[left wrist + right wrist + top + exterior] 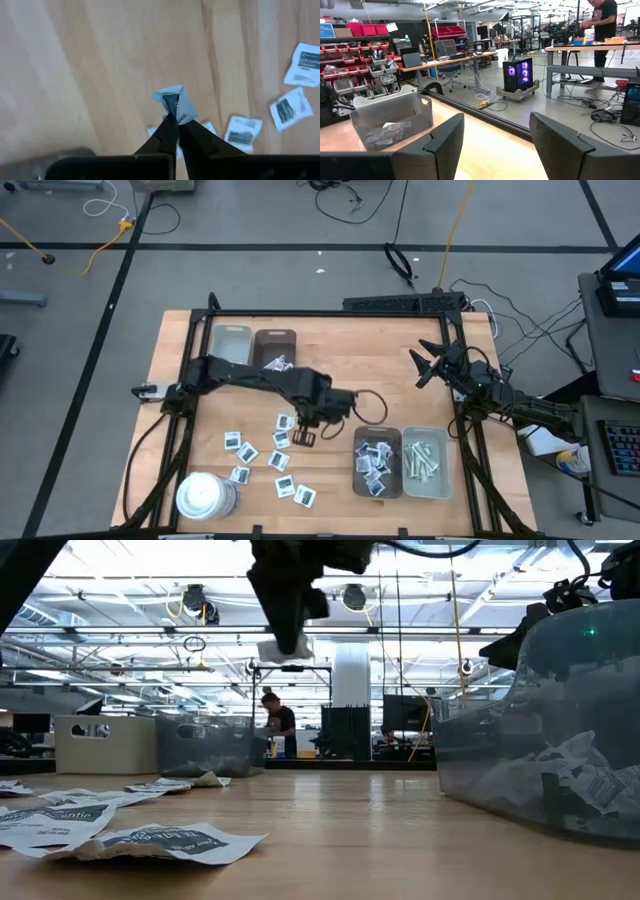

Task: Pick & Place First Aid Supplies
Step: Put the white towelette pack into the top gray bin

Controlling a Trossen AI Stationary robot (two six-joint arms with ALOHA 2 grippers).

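Observation:
My left gripper (175, 119) hangs over the middle of the table (200, 395), pointing down, shut on one white packet (172, 101) with dark print. In the low view the packet (281, 648) shows well above the wood, below the gripper (287, 632). Several more packets (262, 460) lie flat on the table at the near left. A brown tray (377, 476) holds packets and a grey tray (426, 480) holds pale strips at the near right. My right gripper (495, 137) waits open at the right edge, level. My left gripper pinches the packet between its two fingertips (167, 125), coming from above and pointing down. The packet is crumpled where it is pinched (176, 113) and sticks out past the tips. It hangs clear of the table.
A white cylinder (205, 495) stands at the near left corner. A grey tray (232, 343) and a brown tray (275, 348) stand at the far left. A dark cable loop (372, 406) lies beside the left gripper. Bare wood shows between the loose packets and the near trays.

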